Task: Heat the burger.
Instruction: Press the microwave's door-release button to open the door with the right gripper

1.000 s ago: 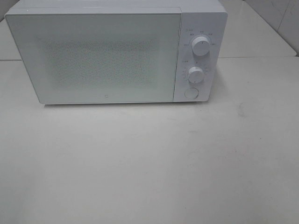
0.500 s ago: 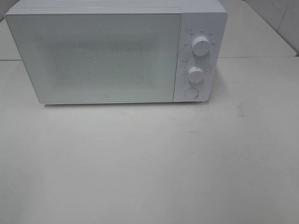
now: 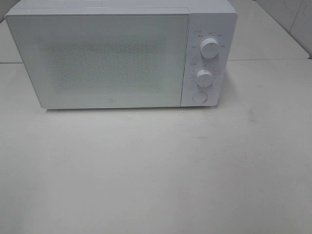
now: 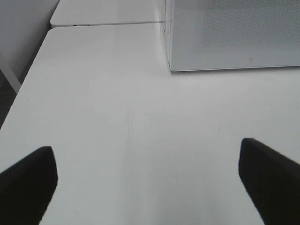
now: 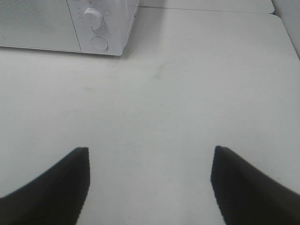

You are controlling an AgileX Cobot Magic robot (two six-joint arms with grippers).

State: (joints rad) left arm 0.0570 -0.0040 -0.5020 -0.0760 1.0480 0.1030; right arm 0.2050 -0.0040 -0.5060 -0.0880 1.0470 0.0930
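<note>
The burger is not visible in any view. A white microwave stands at the back of the white table with its door shut; it also shows in the left wrist view and the right wrist view. Neither arm shows in the exterior high view. My left gripper is open and empty over bare table, in front and to the left of the microwave. My right gripper is open and empty over bare table, in front and to the right of it.
The microwave's panel carries two knobs and a round button. A second table adjoins at the back. The table's left edge shows in the left wrist view.
</note>
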